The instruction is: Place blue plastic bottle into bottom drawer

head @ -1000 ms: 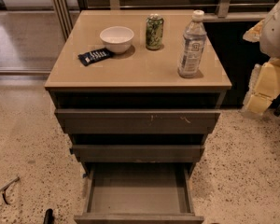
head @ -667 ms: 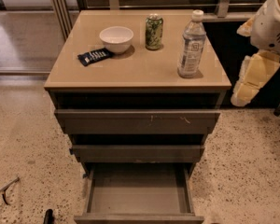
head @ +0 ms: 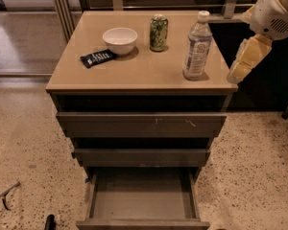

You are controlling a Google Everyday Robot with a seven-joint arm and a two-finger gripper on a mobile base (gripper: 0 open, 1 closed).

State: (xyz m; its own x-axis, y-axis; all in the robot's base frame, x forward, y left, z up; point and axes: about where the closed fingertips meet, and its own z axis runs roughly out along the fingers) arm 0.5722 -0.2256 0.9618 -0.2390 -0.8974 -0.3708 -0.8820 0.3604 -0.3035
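Observation:
The blue plastic bottle [head: 197,47] stands upright near the right edge of the cabinet top [head: 134,73]; it is clear with a white cap and a pale label. My gripper [head: 238,72], pale yellow under a white arm, hangs just off the cabinet's right edge. It is a short way right of the bottle, at the height of its upper half, and does not touch it. The bottom drawer [head: 142,198] is pulled out towards the camera and nothing lies in it.
A green patterned can [head: 159,32], a white bowl [head: 120,40] and a dark snack packet [head: 98,58] share the cabinet top. The top drawer [head: 141,124] and middle drawer [head: 141,156] stick out slightly. Speckled floor surrounds the cabinet; metal rails stand behind it.
My arm has swung in from the right edge of the view, leftward towards the bottle. The bottle, the can, the bowl and the drawers have not moved.

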